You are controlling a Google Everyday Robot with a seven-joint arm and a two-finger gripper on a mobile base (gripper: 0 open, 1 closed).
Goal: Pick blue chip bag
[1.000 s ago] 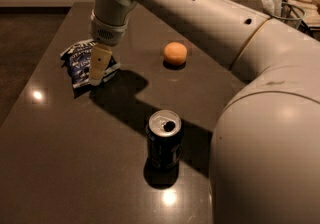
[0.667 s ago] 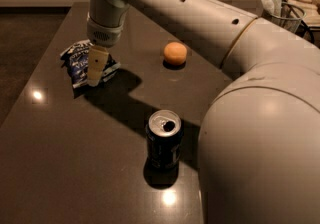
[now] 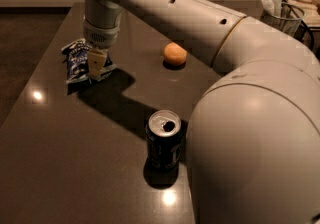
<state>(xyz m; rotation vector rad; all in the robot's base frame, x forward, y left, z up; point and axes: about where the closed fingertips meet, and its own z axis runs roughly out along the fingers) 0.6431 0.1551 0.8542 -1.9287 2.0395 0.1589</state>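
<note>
The blue chip bag (image 3: 75, 59) is a small crinkled dark-blue foil bag with white lettering. It lies flat on the dark table (image 3: 70, 153) at the left, towards the far side. My gripper (image 3: 97, 66) points straight down over the right part of the bag and covers that part; it looks to be at or touching the bag. The arm reaches in from the right across the table.
A dark blue soda can (image 3: 163, 140) stands upright in the middle near side, close to my arm's large body. An orange (image 3: 175, 54) lies to the right of the bag. A wire basket (image 3: 280, 10) stands off the table at the far right.
The arm has shifted a little to the left, and the gripper stays down over the right part of the chip bag. The bag has shifted and crumpled slightly; the can and orange have not moved.
</note>
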